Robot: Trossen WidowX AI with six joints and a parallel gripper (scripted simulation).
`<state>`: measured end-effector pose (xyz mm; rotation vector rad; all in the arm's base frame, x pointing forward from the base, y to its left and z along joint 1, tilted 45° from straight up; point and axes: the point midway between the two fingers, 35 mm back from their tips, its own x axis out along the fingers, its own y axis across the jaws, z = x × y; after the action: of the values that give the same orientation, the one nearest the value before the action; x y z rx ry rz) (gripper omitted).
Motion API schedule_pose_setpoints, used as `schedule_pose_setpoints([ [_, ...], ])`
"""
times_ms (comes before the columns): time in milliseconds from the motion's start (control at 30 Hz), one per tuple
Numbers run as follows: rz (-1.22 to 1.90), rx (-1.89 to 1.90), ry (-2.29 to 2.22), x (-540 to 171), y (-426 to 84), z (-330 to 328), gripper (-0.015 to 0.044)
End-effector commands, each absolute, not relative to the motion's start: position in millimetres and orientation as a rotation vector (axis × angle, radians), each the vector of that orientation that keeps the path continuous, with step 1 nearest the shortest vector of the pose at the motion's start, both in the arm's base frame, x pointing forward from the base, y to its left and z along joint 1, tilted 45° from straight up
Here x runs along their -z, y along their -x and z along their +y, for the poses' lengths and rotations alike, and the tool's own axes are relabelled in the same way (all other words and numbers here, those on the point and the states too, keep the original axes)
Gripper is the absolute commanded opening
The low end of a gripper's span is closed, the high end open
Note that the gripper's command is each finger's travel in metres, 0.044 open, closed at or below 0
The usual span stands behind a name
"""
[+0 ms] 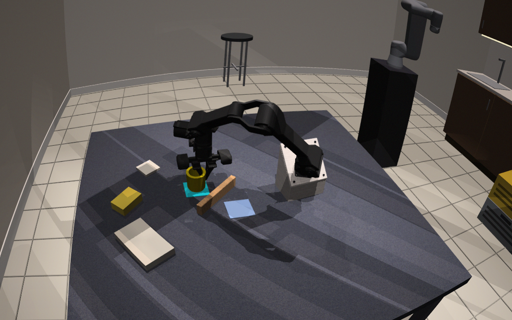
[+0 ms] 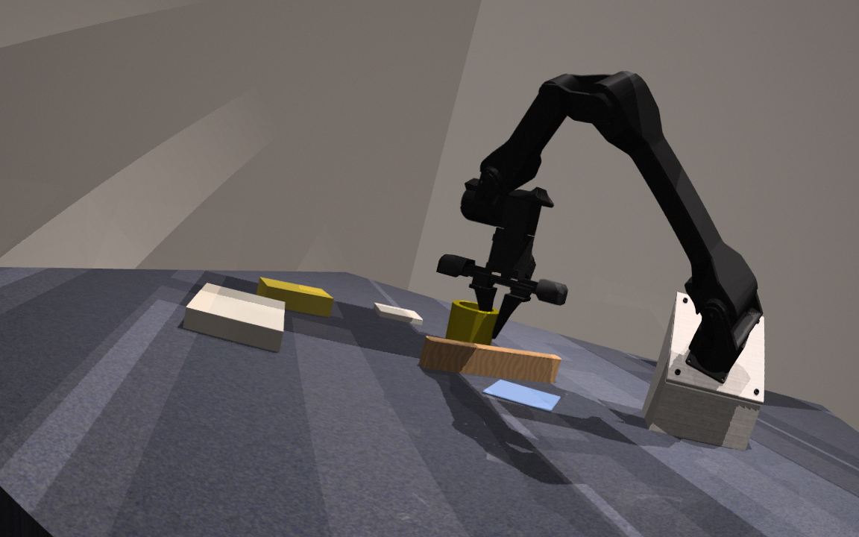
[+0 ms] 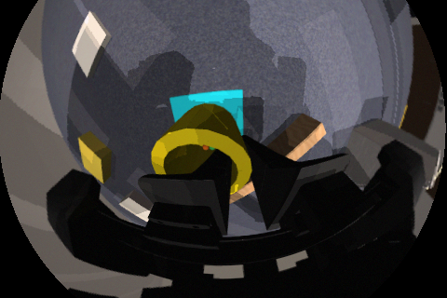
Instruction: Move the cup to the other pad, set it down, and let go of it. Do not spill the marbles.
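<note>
Standing upright on a bright cyan pad [image 1: 196,190], a yellow cup [image 1: 195,178] sits near the middle of a dark grey tabletop [image 1: 290,254]. The black gripper [image 1: 202,169] reaches straight down from above, its jaws clenched on the cup's rim wall, one finger inside the cup and one outside. From the wrist camera, small specks of red and green show inside the cup; whether these are the marbles is too small to tell. Whether the cup's base fully touches the pad cannot be told, though it sits low against it.

Just beside the cyan pad lies a wooden block [image 1: 215,194], long and narrow, set at a slant. Beyond the block, a pale blue pad [image 1: 239,208] lies flat. Farther out on the other side are a small white tile [image 1: 148,167], a yellow block [image 1: 126,200] and a large white slab [image 1: 144,243], well apart from the cup. The arm's pale base box [image 1: 301,171] stands beyond the pale blue pad.
</note>
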<state>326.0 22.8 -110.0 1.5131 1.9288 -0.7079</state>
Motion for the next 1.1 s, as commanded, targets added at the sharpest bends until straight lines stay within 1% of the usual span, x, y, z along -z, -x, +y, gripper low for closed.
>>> schedule_pose_setpoints([
  [0,1.927,0.707,-1.514,109,-327,22,0.0],
  [300,1.927,0.707,-1.514,109,-327,22,0.0],
  [467,1.927,0.707,-1.514,109,-327,22,0.0131],
  [500,1.927,0.707,-1.514,109,-327,22,0.0146],
  [1067,1.927,0.709,-1.517,95,-331,8,0.0146],
])
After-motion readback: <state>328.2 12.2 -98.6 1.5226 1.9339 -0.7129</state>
